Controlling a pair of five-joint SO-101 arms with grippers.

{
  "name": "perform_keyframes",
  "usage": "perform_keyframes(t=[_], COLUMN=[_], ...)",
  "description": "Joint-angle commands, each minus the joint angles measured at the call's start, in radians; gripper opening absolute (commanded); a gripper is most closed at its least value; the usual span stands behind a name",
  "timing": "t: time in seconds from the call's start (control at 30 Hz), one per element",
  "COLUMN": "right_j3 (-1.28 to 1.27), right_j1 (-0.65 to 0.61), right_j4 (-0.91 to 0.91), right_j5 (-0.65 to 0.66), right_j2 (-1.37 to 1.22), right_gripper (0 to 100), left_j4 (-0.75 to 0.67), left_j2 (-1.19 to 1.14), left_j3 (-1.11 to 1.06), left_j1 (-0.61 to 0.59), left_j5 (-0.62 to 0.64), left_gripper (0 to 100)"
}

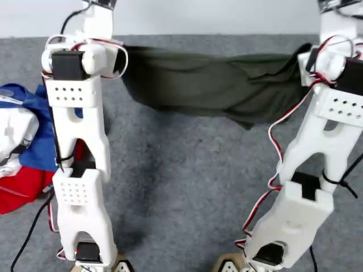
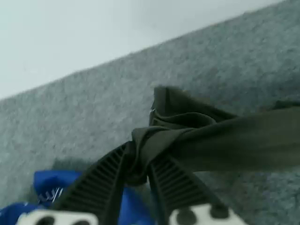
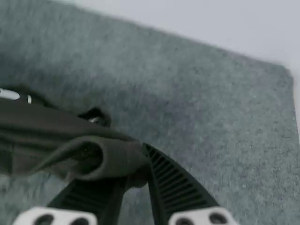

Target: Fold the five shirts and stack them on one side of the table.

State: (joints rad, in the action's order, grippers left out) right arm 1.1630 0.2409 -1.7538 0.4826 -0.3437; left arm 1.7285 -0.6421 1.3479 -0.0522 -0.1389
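Two white arms stand very close to the high camera, the left arm (image 1: pixel 79 141) and the right arm (image 1: pixel 317 153). They rise from the near edge of the grey counter (image 1: pixel 187 187) and lean toward the far edge.

At the far left of the counter is a heap of shirts. A blue shirt (image 1: pixel 37 150) is bunched up there. A white shirt (image 1: pixel 11 136) sits on top of it, and a red shirt (image 1: pixel 22 187) lies at the near side, touching the blue one. The left arm stands just beside this heap and hides part of it.

The left claw (image 2: pixel 138 159) is pinched tight on one end of a green shirt (image 2: pixel 225 140). The cloth is squeezed into a knot between the two black ribbed fingers (image 2: pixel 101 180). A bit of the blue shirt (image 2: pixel 51 192) shows under the claw.

The green shirt (image 1: pixel 210 85) stretches like a long band across the far part of the counter, from the left arm over to the right arm. It sags a little in the middle. I cannot tell if its low edge touches the counter.

The right claw (image 3: pixel 136 164) is pinched tight on the other end of the green shirt (image 3: pixel 56 140). The cloth is rolled up thick where the fingers (image 3: pixel 173 183) hold it.

A pale wall (image 1: pixel 198 17) is behind the counter.
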Motion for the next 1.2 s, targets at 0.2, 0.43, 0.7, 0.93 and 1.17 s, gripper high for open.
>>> perform_keyframes(t=[0.2,0.43,0.7,0.93,1.17], right_j3=[-0.806,-1.272,-1.677,-1.735,-1.735], right_j1=[0.027,0.024,0.025,0.03,0.03], right_j4=[-0.041,-0.041,-0.044,-0.047,-0.048], right_j5=[0.146,0.219,0.245,0.245,0.242], right_j2=[0.639,1.078,1.46,1.756,1.942], right_gripper=[0.8,0.8,0.8,0.8,0.8], left_j4=[0.029,0.026,0.026,0.029,0.029], left_j2=[0.42,0.905,1.356,1.58,1.757], left_j3=[-0.499,-1.188,-1.61,-1.646,-1.821], left_j1=[-0.075,-0.08,-0.089,-0.328,-0.477], left_j5=[-0.017,-0.018,-0.097,-0.218,-0.328], left_gripper=[1,1,1,1,1])
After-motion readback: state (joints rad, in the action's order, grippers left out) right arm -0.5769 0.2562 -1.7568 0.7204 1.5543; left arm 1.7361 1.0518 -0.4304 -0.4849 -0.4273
